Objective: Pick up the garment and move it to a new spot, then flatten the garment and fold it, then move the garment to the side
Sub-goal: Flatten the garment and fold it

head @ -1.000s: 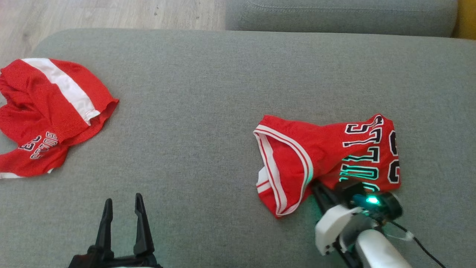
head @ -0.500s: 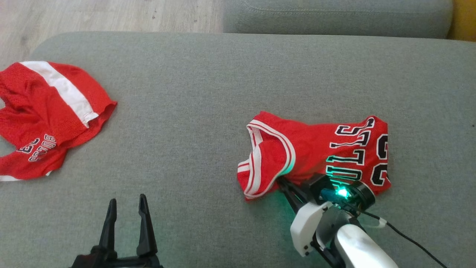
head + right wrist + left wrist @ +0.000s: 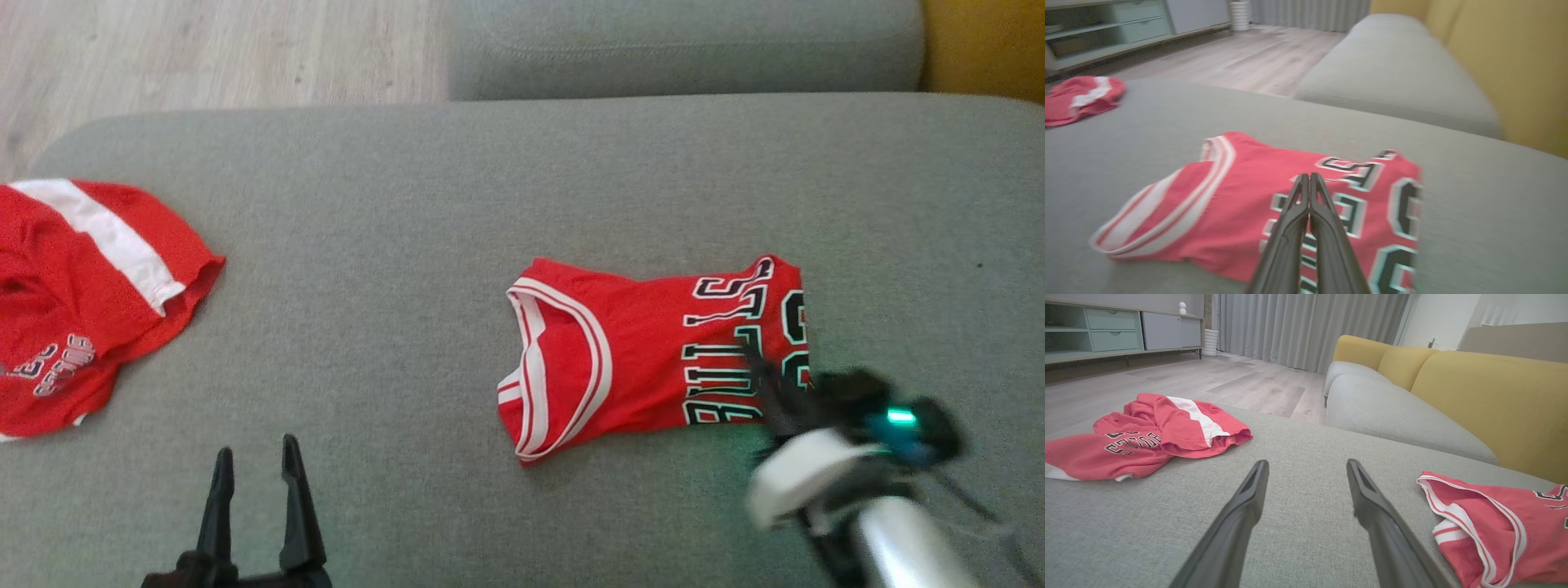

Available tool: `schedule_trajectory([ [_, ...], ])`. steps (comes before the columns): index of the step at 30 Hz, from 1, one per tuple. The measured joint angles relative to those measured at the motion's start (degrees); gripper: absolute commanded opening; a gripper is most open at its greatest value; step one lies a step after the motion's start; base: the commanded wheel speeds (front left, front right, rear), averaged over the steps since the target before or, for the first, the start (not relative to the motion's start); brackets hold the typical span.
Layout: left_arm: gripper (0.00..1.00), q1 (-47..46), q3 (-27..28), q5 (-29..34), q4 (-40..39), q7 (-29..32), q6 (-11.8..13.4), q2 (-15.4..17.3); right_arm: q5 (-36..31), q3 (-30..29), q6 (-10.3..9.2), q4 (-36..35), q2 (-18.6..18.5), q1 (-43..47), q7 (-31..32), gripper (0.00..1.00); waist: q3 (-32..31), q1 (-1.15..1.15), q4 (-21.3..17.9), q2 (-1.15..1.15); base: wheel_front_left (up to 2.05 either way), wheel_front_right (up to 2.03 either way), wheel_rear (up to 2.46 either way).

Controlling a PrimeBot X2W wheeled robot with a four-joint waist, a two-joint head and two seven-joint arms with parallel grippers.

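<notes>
Right pincer (image 3: 1309, 176) is squeezed tight w/ nothing btwn its fingers, tips over the red jersey w/ white stripe trim & black letters (image 3: 645, 351); can't tell if touching. Left pincer (image 3: 1306, 465) is spread wide, empty. Jersey lies on the grey sofa seat (image 3: 367, 245), long way going left-right, striped opening pointing left.

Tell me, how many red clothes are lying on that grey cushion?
2. One jersey with black lettering lies right of centre, beneath the right gripper. One crumpled garment with a white stripe lies at the cushion's left edge. More could lie outside the frame.
</notes>
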Motion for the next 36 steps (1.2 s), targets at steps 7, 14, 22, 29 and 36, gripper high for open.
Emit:
schedule_trajectory([
  [7, 1.00, 2.57, 1.65, -0.81, -0.49, 0.00, 0.00, 0.01, -0.97, -14.07, 0.00, 1.04, -2.68, 5.26, -9.45, 1.00, -3.55, 0.00, -1.56, 0.00, 0.00, 0.00, 0.00],
  [14, 1.00, 4.21, 3.22, -1.00, -1.66, 0.00, -0.02, 0.01, -1.98, -20.20, 0.00, 5.68, -0.80, 7.33, -16.78, 1.00, -5.80, 0.00, -2.79, 0.00, 0.00, 0.00, 0.00],
  [22, 1.00, 5.50, 4.66, -0.81, -1.52, 0.00, -1.11, 0.01, -2.31, -19.98, 0.00, 7.04, 0.77, 7.37, -17.68, 1.00, -6.09, 0.00, -2.47, 0.00, 0.00, 0.00, 0.00],
  [29, 1.00, 4.64, 2.15, -0.78, -1.63, 0.00, -1.10, 0.01, -2.22, -10.42, 0.00, 11.00, 1.79, 1.14, -17.68, 0.00, -3.56, 0.00, -0.89, 0.00, 0.00, 0.00, 0.00],
  [36, 1.00, 0.90, 1.30, -0.21, -1.49, 0.00, -1.37, 0.01, -2.25, -7.22, 0.00, 22.04, 1.85, -9.90, -17.68, 0.00, -0.12, 0.01, 2.24, 0.00, 0.00, 0.00, 0.00],
])
